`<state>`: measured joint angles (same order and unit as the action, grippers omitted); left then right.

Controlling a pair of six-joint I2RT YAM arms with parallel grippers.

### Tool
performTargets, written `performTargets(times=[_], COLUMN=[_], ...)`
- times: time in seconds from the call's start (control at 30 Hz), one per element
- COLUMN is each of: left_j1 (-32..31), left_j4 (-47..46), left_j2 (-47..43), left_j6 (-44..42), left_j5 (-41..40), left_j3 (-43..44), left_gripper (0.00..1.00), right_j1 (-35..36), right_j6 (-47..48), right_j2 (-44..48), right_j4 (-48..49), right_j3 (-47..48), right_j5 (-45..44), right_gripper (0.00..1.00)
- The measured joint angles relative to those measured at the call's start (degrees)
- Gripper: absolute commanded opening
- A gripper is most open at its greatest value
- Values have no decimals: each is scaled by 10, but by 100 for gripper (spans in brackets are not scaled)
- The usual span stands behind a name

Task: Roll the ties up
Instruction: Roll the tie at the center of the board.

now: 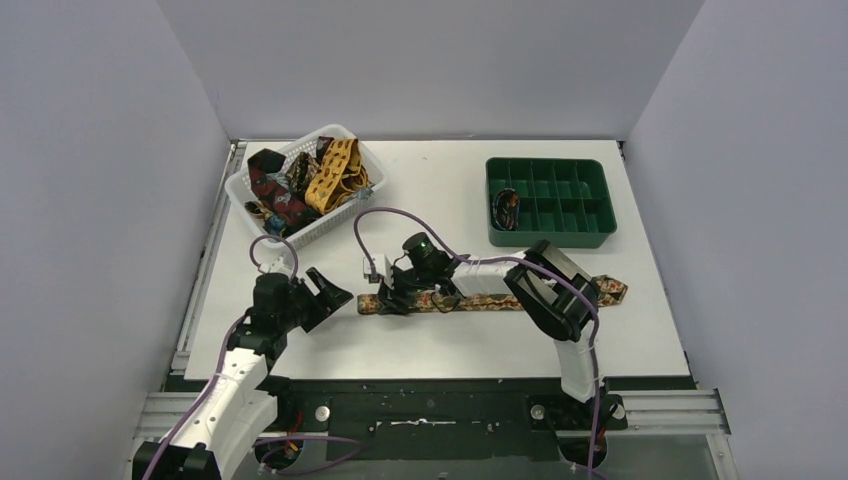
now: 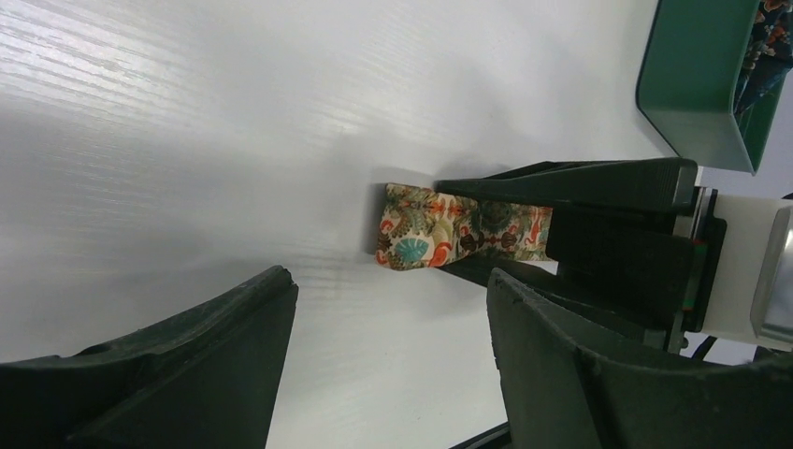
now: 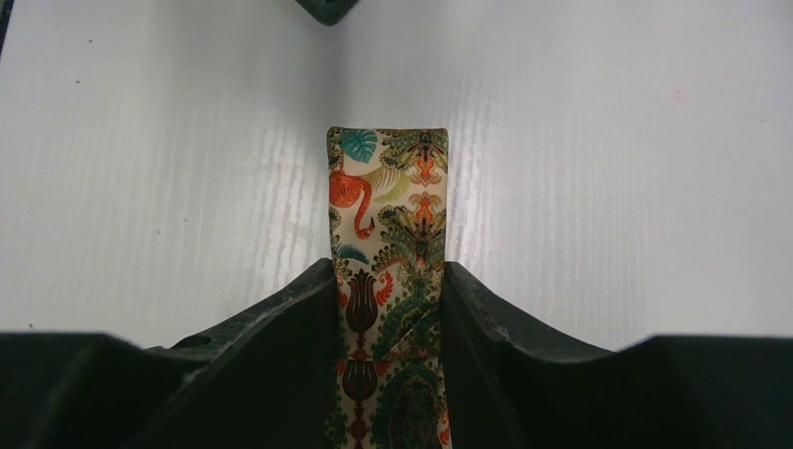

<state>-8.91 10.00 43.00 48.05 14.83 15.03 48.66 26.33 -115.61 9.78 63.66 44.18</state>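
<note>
Top camera: the patterned tie point(image 1: 485, 302) lies flat along the near edge of the worktop point(image 1: 440, 195), running from about the middle out toward the right edge, wide end to the right. The right gripper point(image 1: 388, 298) is clamped on its narrow left end. That arm is folded hard, with the elbow up over the tie's right half and the forearm stretched left along the strip. The left gripper point(image 1: 328, 298) sits just left of the tie's tip with its jaws spread, touching nothing. The far-left corner has a white basket point(image 1: 282, 152) of loose ties point(image 1: 300, 180). A green tray point(image 1: 545, 162) near the far-right corner holds one coiled tie point(image 1: 505, 208) in a left compartment.

Left wrist cam: the left gripper's fingers point(image 2: 187, 374) are wide apart with only bare table between them. The patterned tie point(image 2: 439, 229) pokes out ahead of them from the right gripper point(image 2: 524, 229), which is pinching it. A corner of the green tray point(image 2: 701, 84) shows too.

Right wrist cam: the patterned tie point(image 3: 388, 234) runs up between the fingers point(image 3: 281, 346), squeezed on both edges, and its short squared end lies flat past the tips.
</note>
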Motion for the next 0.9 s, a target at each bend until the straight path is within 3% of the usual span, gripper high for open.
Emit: performTargets(times=[0.13,0.2,0.27,0.4,0.57,0.63,0.7,0.8,0.9], left_j1=[0,0,1,1,5,8,12,16,19], left_j4=[-3,-3,-4,-4,-4,-3,-4,-11,-18], left_j2=[0,-2,-8,-22,-37,-43,-52,-67,-76], left_j6=[0,3,8,11,15,18,22,27,40], left_j5=[6,7,7,5,2,1,1,2,5], left_j3=[-3,-3,-5,-8,-12,-13,-13,-22,-41], left_gripper=[72,72,73,78,87,89,91,92,97], right_j1=[13,20,23,26,24,23,12,-37,-83], right_j6=[0,1,-1,-11,-61,-105,-168,-273,-373], right_j2=[5,8,12,41,146,204,266,348,371], right_j4=[0,-3,-10,-22,-8,-9,-9,-8,-16], right_j3=[-7,-9,-9,-24,-67,-71,-73,-86,-91], right_j5=[3,4,3,-24,-133,-224,-297,-323,-322], right_gripper=[50,66,75,83,90,100,100,99,87])
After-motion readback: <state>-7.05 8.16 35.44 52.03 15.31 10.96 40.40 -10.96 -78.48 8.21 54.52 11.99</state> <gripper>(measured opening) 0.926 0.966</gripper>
